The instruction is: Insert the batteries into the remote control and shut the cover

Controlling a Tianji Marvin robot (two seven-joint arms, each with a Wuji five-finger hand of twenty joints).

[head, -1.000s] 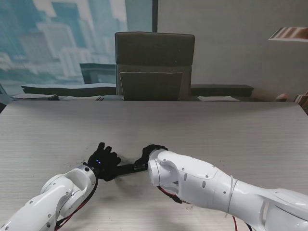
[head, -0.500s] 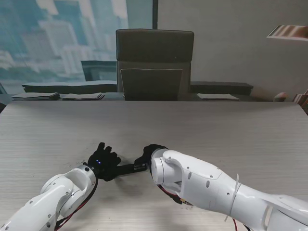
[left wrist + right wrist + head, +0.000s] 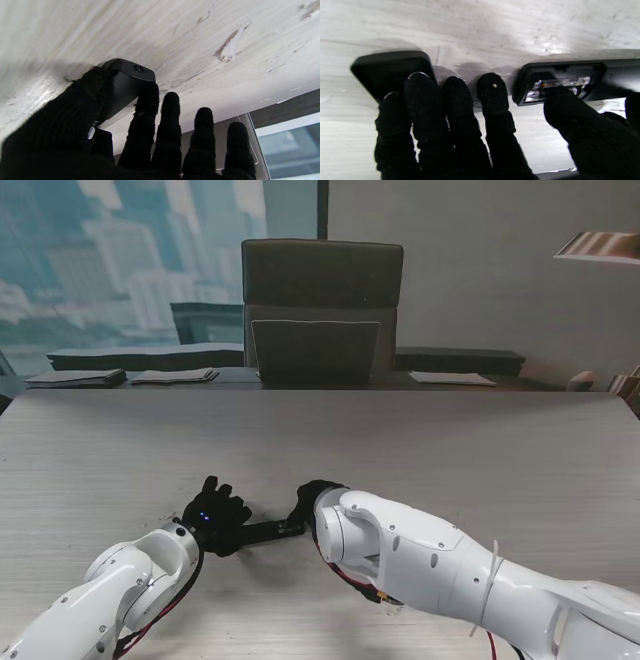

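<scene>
Left hand (image 3: 213, 518): clamping one end of the remote (image 3: 268, 529) between thumb and index finger; other fingers (image 3: 203, 135) spreading apart, free of it.
Right hand (image 3: 315, 500): lying palm-down at the remote's other end, thumb (image 3: 566, 112) pressing into the open battery bay (image 3: 557, 83).
Right fingers (image 3: 423, 100): lying side by side, the outer two resting on the cover (image 3: 387, 71); gripping or only pressing, cannot tell.
Remote: lying flat on the surface (image 3: 450, 450), bridging the two hands, at about 3 o'clock from the left hand.
Battery bay: facing up, uncovered, shiny metal parts showing inside; batteries or contacts, cannot tell.
Cover: lying flat on the surface, apart from the remote, just beside its open end.
Chair (image 3: 321, 315): standing at 12 o'clock, beyond the far edge of the surface.
</scene>
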